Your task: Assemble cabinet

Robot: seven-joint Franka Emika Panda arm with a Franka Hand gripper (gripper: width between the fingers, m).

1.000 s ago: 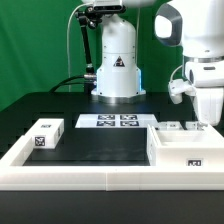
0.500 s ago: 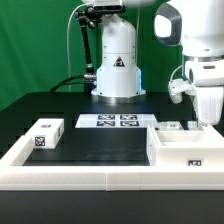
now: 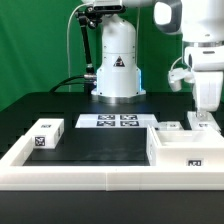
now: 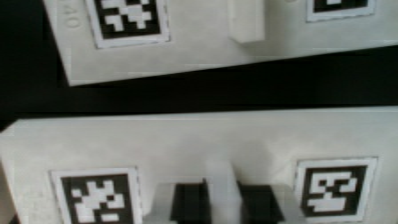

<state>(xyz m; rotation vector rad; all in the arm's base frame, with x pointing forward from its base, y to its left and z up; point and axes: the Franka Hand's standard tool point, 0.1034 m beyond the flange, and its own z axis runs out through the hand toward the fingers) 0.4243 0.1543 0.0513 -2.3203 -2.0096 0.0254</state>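
Behind table (image 3: pixel 100 150) centre, marker board (image 3: pixel 118 121); lone block (image 3: pixel 45 134) at exterior view's left rim. Gripper (image 3: pixel 203 118), jaws closed on a block, over paired blocks (image 3: pixel 171 127) behind cabinet body (image 3: pixel 190 152).

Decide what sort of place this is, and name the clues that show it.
Probably a robotics lab test bench: a white robot arm at the back of a black table, a plain green backdrop, and a small white plastic block bearing a black-and-white square tag.
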